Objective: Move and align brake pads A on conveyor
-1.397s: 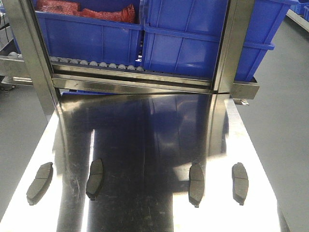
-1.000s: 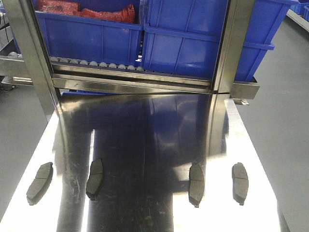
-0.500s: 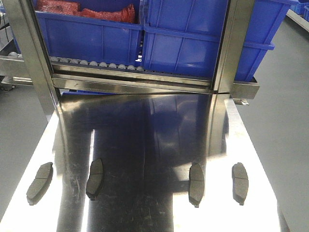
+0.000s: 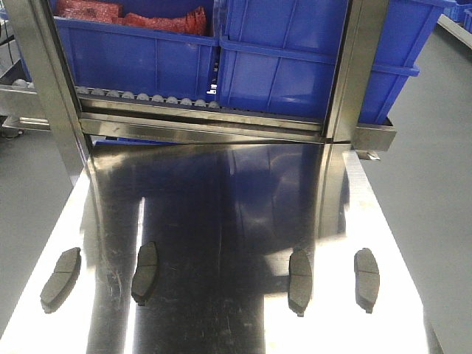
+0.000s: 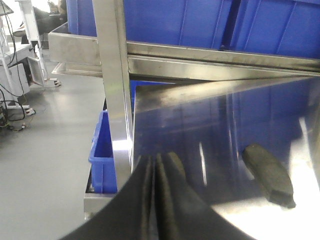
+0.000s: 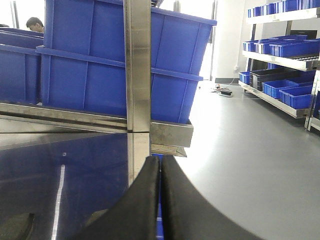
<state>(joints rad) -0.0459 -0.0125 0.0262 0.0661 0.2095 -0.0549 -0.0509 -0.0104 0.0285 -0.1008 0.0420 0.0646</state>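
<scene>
The left gripper point(image 5: 154, 165) and right gripper point(image 6: 160, 165) are both pressed closed, holding nothing. Four brake pads point(image 4: 145, 272) lie in a row on the shiny desk point(image 4: 221, 214), and only the front view shows them all. One pad lies ahead and to the right of the left gripper. The right wrist view shows shelves point(image 6: 272, 56) of blue bins.

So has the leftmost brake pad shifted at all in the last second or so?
No. The leftmost brake pad lies in the same spot and at the same angle, just inside the left edge of the steel tabletop.
</scene>
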